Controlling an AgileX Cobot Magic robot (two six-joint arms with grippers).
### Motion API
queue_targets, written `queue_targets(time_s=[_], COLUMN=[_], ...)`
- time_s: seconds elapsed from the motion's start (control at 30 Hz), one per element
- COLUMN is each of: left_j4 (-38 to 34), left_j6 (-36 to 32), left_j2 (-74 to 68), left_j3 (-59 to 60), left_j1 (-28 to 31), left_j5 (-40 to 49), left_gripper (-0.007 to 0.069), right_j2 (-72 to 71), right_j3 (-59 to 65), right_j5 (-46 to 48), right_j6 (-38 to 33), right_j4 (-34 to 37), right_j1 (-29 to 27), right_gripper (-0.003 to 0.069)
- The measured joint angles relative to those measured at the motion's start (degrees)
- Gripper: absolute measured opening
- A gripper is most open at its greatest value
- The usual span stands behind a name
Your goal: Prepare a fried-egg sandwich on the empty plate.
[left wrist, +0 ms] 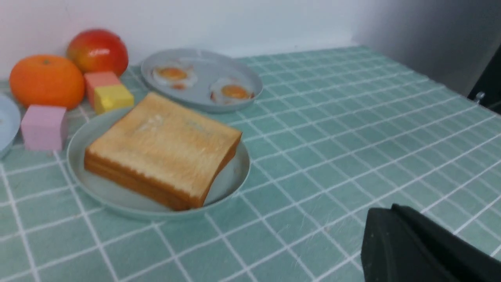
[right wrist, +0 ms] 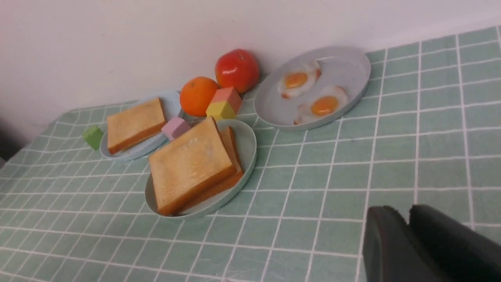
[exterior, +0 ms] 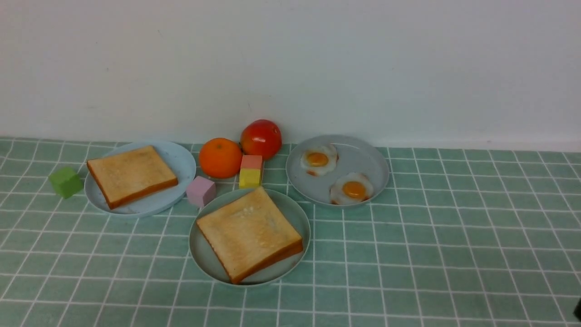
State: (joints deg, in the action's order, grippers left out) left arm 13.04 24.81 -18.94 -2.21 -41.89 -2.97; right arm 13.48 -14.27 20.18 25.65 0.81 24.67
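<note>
Two square golden-brown toast slices lie stacked as a sandwich point(exterior: 248, 234) on the pale mint-green plate point(exterior: 204, 259) at the front middle. No egg shows between the slices. The stack also shows in the left wrist view point(left wrist: 162, 147) and in the right wrist view point(right wrist: 191, 164), where the lower slice peeks out. My left gripper point(left wrist: 381, 211) is shut and empty, over the cloth to the right of the plate. My right gripper point(right wrist: 407, 213) is slightly open and empty, over the cloth well away from the plate. Only a dark sliver at the lower right corner of the front view hints at an arm.
A grey plate point(exterior: 363, 159) at the back right holds two loose fried eggs point(exterior: 319, 159). A pale blue plate point(exterior: 181, 159) at the left holds a single toast slice point(exterior: 130, 175). An orange point(exterior: 220, 157), a red fruit point(exterior: 261, 138) and pink point(exterior: 200, 191), yellow, coral-pink and green point(exterior: 66, 182) blocks stand behind.
</note>
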Motion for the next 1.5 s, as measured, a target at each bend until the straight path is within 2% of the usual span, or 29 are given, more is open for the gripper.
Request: queue_targets(time_s=[0.23,0.3,0.37,0.5,0.6,0.67,0.8,1.0,1.1,1.5], left_j4=[0.0,0.0,0.0,0.0,0.0,0.0,0.0,0.0,0.0,-0.1], left_j6=[0.0,0.0,0.0,0.0,0.0,0.0,0.0,0.0,0.0,0.0], left_j2=[0.0,0.0,0.0,0.0,0.0,0.0,0.0,-0.1,-0.1,-0.1], left_j3=[0.0,0.0,0.0,0.0,0.0,0.0,0.0,0.1,0.1,0.1], left_j1=[0.0,0.0,0.0,0.0,0.0,0.0,0.0,0.0,0.0,0.0], left_j5=[3.0,3.0,3.0,3.0,3.0,3.0,3.0,3.0,3.0,3.0], left_gripper=[-0.0013,-0.0013,-0.0013,-0.0013,-0.0013,-0.0013,-0.0011,-0.0005,-0.0003,0.0006], right_j2=[0.0,-0.4,-1.7,-7.1,-12.6,-13.9,-14.1,-14.1,-14.1,-14.1], right_j3=[7.2,8.5,9.3,11.3,13.2,14.8,15.1,15.6,15.6,15.4], right_j5=[-1.4,-0.4,1.1,3.2,3.3,3.1,1.3,-0.5,-0.6,1.1], right_j6=[0.1,0.1,0.1,-1.2,-6.1,-10.7,-15.9,-29.0,-30.2,-27.0], right_j4=[-0.4,-3.5,-5.2,-5.3,-3.0,-0.8,2.9,6.5,5.9,3.9], right_j1=[0.0,-1.1,-3.6,-14.4,-19.3,-21.5,-21.9,-21.9,-21.7,-21.7], right_gripper=[0.0113,0.0113,0.0113,0.0074,0.0003,-0.0014,-0.0015,-0.0015,-0.0015,-0.0014])
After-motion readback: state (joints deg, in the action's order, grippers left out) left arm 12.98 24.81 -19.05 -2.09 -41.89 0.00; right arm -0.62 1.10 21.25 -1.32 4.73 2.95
